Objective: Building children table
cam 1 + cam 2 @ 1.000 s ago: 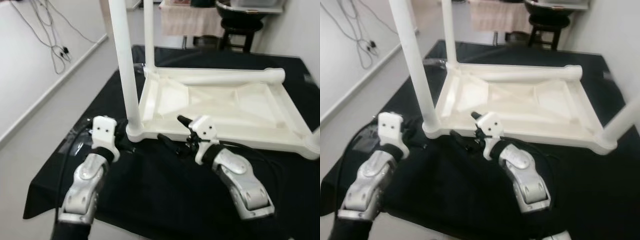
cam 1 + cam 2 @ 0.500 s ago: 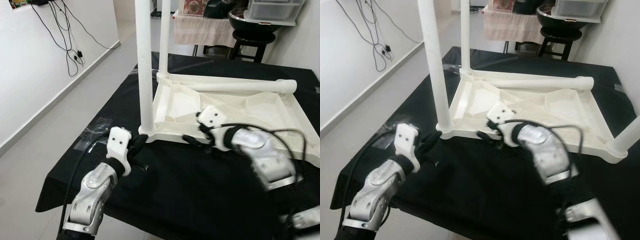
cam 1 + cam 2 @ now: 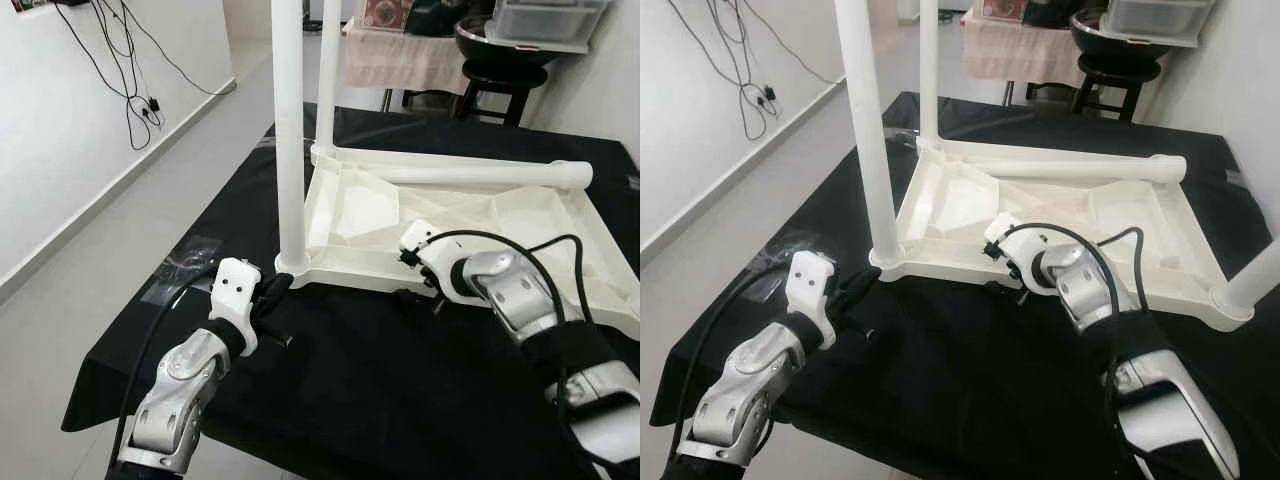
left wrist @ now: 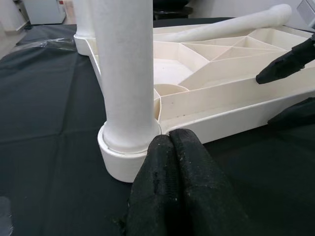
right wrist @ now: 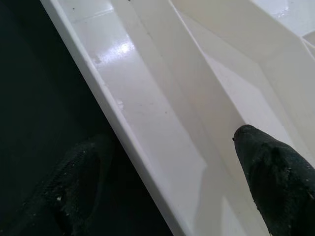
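Wall (image 3: 60,150) on the far left, loose cables (image 3: 125,70) hanging down it. Black cloth (image 3: 330,390) covers the work surface; a bit of clear plastic film (image 3: 185,268) lies on its left edge.

Left gripper (image 3: 272,290) is low over the cloth, tips right at the base of the near leg (image 3: 289,130). Left wrist view has both black fingers (image 4: 182,167) pressed together, nothing between them, tips just in front of the leg's round socket (image 4: 125,152). So: closed, empty.

White children table (image 3: 450,215) lies upside down on the cloth, ribbed underside up. Near leg stands upright in the front-left corner, a second leg (image 3: 328,70) upright in the back-left corner. A third leg (image 3: 480,175) lies flat along the far rim, not standing. In the right eye view a further leg (image 3: 1252,280) sticks up at the front-right corner, cut off by the frame edge.

Right gripper (image 3: 418,285) is at the near rim of the tabletop, about mid-length. Jaws are spread: right wrist view shows one finger (image 5: 275,172) over the inner rib side and the other finger (image 5: 74,182) outside over the black cloth, rim wall between them. Can't tell whether either pad actually touches the plastic.

Behind the table: a dark stool (image 3: 490,70) and a cloth-draped stand (image 3: 395,55).
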Robot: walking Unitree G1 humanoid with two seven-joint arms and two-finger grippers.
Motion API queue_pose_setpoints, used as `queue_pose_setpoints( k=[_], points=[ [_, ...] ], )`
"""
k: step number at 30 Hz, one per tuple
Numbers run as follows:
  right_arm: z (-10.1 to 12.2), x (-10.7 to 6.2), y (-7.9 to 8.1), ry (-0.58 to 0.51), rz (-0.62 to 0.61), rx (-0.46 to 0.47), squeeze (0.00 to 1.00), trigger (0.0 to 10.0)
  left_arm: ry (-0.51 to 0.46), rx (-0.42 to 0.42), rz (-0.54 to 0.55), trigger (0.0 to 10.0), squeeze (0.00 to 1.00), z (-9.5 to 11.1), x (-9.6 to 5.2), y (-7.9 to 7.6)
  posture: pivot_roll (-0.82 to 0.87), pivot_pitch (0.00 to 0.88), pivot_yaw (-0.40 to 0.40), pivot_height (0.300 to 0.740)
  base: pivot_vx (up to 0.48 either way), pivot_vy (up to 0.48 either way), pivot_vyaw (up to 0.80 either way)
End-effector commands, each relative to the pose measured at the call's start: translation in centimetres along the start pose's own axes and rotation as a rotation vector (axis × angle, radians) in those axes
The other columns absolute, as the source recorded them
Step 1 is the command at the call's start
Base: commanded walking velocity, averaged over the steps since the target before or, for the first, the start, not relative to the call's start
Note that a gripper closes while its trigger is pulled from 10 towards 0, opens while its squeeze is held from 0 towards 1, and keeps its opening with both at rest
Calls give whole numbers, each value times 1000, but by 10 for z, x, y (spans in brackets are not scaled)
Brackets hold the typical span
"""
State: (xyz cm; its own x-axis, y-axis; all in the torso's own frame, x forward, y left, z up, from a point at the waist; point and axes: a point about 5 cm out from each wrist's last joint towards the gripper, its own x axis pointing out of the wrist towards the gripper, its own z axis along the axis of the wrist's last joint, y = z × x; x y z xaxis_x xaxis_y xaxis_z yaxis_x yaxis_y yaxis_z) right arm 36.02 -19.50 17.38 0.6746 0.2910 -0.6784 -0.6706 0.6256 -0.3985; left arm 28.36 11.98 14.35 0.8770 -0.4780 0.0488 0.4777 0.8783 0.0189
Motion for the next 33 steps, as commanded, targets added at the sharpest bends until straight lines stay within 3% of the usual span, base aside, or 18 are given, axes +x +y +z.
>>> queue_pose_setpoints(
  k=[1, 2, 3, 4, 5, 13, 19, 24, 28, 33],
  points=[
    [-7, 1, -3, 68, 4, -28, 0, 10000, 19, 7, -8, 10000, 0, -2, -2, 0, 40, 108, -7, 740, 0, 0, 0],
    [-9, 1, -4, 102, 21, -36, 0, 5490, 19, 8, -7, 10000, 0, -2, -2, 0, 41, 110, -10, 740, 0, 0, 0],
    [-10, 1, -5, 122, 33, -36, 0, 3451, 19, 9, -6, 10000, 0, -2, -3, 0, 41, 110, -10, 740, 0, 0, 0],
    [-10, 1, -5, 122, 33, -36, 0, 3451, 19, 9, -6, 10000, 0, -2, -3, 0, 41, 110, -10, 740, 0, 0, 0],
    [-10, 1, -6, 135, 38, -32, 0, 0, 18, 9, -5, 10000, 0, -2, -3, 0, 42, 111, -12, 740, 0, 0, 0],
    [-10, 0, -9, 178, 75, -27, 0, 0, 17, 8, -4, 10000, 0, -2, -3, -1, 41, 112, -14, 740, 0, 0, 0],
    [-12, 1, -3, 203, 147, -51, 0, 0, 15, 7, 0, 10000, 0, -2, -3, -1, 40, 113, -17, 740, 0, 0, 0],
    [-8, 0, 10, 173, 255, -24, 0, 0, 14, 6, 3, 10000, 0, -2, -3, -1, 39, 113, -19, 740, 0, 0, 0],
    [13, -12, 44, 15, 481, 61, 0, 0, 14, 6, 3, 10000, 0, -1, -3, -1, 38, 115, -19, 740, 0, 0, 0],
    [27, -12, 67, -44, 551, 116, 0, 0, 15, 7, 4, 10000, 0, -1, -3, -1, 41, 116, -19, 740, 0, 0, 0]
  ],
)
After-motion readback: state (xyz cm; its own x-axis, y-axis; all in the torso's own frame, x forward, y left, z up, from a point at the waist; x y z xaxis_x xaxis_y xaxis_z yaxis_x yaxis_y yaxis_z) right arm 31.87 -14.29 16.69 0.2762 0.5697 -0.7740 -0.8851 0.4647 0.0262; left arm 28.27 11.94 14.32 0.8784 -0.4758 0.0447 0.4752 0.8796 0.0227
